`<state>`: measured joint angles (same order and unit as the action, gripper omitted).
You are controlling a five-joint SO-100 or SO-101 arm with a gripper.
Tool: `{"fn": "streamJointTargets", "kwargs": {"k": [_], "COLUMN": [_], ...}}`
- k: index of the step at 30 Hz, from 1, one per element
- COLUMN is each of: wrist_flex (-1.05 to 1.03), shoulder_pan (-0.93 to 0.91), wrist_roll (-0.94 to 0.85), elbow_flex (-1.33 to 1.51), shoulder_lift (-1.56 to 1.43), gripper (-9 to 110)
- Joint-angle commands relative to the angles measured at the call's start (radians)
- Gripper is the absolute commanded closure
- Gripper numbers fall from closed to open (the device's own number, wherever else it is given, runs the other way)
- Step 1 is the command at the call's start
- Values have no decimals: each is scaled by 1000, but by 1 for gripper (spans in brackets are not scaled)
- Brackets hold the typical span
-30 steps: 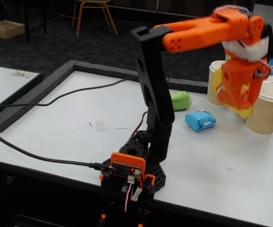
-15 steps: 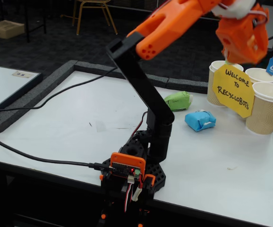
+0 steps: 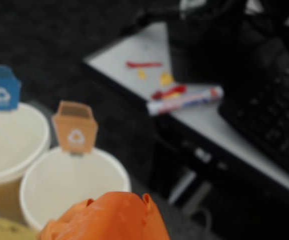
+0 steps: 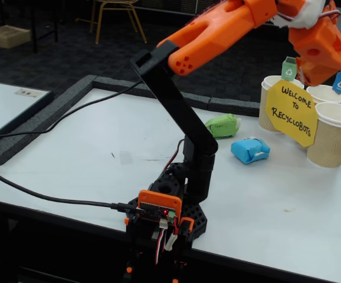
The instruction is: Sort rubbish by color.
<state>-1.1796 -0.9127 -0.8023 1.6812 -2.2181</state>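
Fixed view: the orange-and-black arm stands on its base at the near edge of the white desk [image 4: 70,153], its forearm raised toward the top right. The orange tool [image 4: 319,62] hangs high above the three beige ribbed paper cups [image 4: 334,134] at the right; whether its jaws are parted or closed cannot be told from either view.

The green crumpled paper wad [image 4: 222,125] lies on the desk just right of the arm's black column. The blue crumpled paper wad [image 4: 250,150], with white tape patches, lies near it, closer to the camera. Both are apart from the cups.

The yellow octagonal "Welcome to Recyclobots" sign [image 4: 292,112] leans in front of the cups.

Wrist view, blurred: an orange mass [image 3: 107,219] fills the bottom edge, just beside the rim of a cup bearing an orange flag [image 3: 75,127]; a blue flag [image 3: 1,87] marks the next cup. Whether the orange mass is wad or tool cannot be told.
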Motion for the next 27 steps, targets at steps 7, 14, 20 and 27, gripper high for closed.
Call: {"fn": "streamJointTargets", "kwargs": {"k": [7,14,20,27], "wrist_flex": [267,359,451,512], "shoulder_pan": [15,40,77,109], "wrist_roll": [-193,-193,-193,-193], "elbow_flex": [-153,-364,-405,-405], "shoulder_lift": [201,425,483,540], "gripper": [101,101,101,101]}}
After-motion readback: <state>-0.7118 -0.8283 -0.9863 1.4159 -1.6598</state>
